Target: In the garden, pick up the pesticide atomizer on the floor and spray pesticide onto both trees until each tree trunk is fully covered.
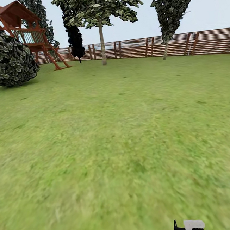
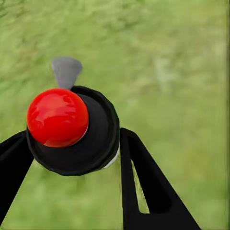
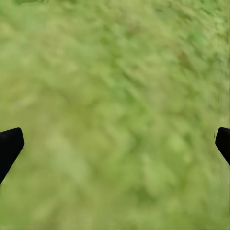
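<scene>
My left gripper (image 2: 74, 139) is shut on the pesticide atomizer (image 2: 72, 129), a dark bottle seen end-on with its red top (image 2: 57, 117) facing the camera and a grey nozzle tab above it. Green grass floor (image 2: 182, 72) lies beneath it. My right gripper (image 3: 117, 143) is open, with only blurry grass between its black fingertips (image 3: 9, 143). Far across the lawn, by the fence, stand two trees: one with a pale straight tree trunk (image 1: 102, 45), and one further right with a thinner leaning trunk (image 1: 165, 50).
A brown slatted fence (image 1: 140, 48) closes the far side of the lawn. A wooden play tower (image 1: 24, 29) and a big round bush (image 1: 2, 56) stand at the far left. An all-black tree (image 1: 75, 41) rises near the fence. A black and white arm part (image 1: 190, 227) shows at the bottom edge.
</scene>
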Robot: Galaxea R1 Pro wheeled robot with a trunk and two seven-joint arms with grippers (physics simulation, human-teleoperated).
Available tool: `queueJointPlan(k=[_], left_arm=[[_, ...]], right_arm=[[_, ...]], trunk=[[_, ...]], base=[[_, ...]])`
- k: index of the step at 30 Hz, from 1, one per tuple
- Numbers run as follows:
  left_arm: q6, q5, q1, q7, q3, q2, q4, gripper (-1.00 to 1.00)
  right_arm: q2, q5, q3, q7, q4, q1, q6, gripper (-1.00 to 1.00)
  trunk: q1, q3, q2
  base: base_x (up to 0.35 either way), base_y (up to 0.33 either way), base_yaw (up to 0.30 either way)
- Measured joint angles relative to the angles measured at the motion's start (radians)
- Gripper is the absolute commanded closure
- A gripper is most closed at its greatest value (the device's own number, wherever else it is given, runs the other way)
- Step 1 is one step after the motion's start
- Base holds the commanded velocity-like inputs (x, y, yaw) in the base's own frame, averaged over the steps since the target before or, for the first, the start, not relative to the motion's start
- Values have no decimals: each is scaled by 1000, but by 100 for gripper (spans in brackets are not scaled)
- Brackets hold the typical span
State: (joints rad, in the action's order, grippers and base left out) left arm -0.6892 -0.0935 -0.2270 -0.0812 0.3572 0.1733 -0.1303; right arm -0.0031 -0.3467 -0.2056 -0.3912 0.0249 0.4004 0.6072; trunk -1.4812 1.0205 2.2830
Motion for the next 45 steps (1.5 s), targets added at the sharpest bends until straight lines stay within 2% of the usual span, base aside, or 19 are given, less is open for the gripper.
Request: queueJointPlan(k=[45], left_arm=[[-1,0,0,0,0,0,0,100]], right_arm=[[0,0,0,0,0,0,0,-100]], trunk=[[0,0,0]], base=[[337,0,0]])
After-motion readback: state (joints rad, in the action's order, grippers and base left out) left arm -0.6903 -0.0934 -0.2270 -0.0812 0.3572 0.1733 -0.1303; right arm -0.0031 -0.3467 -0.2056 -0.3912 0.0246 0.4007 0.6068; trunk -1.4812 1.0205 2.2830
